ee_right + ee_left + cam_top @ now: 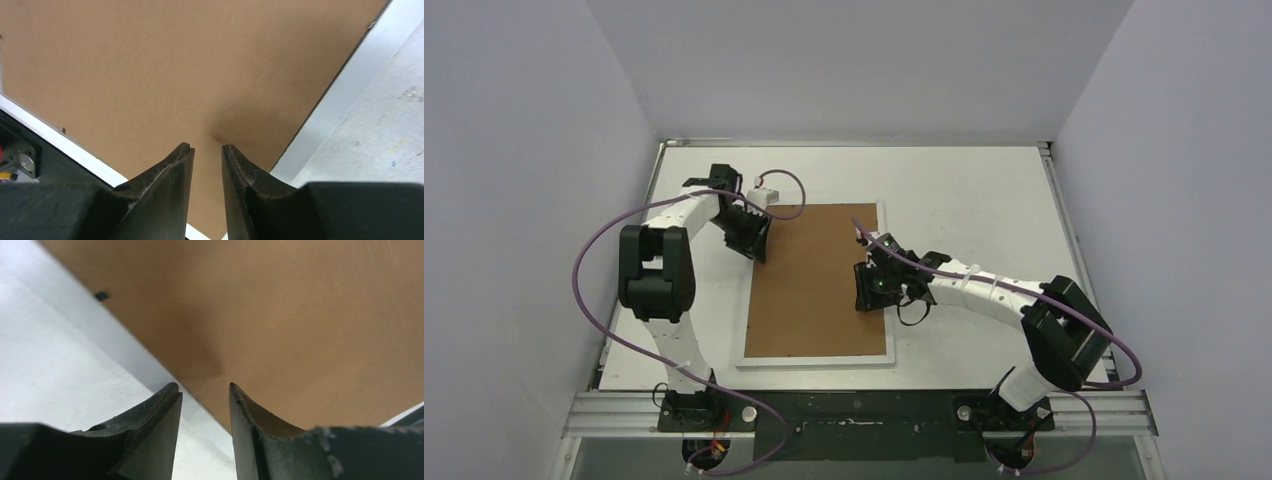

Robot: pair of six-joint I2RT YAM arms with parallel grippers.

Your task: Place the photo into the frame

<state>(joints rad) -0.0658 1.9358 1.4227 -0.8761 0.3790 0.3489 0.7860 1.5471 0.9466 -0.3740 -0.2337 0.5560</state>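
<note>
While the frame [816, 358] is lying face down on the table [984, 190], with its near edge not far from the robot's side, nothing of the photo is showing in any view. I cannot tell whether it is sitting under the board or is somewhere out of sight. The brown backing board [819, 290] is filling the white rim flush, so the loading is probably done or nearly so. What is remaining looks like seating and securing the back, then perhaps turning the frame over.

A little farther in, the right gripper [207, 146] is hovering low over the board just inside the frame's right rim, its dark fingers standing a narrow slot apart and pinching nothing. Farther back, the left gripper [204, 386] is hanging over the left rim near the far corner, fingers a bit wider apart and likewise gripping nothing. Whether either is touching the board I cannot tell.

The board is looking matte, stiff and fibrous, like hardboard, with faint scuffs. The rim is smooth, thin and white, with a few small dark tabs [101, 296] at the board's edges. Beyond, the pale tabletop is showing light marks.
</note>
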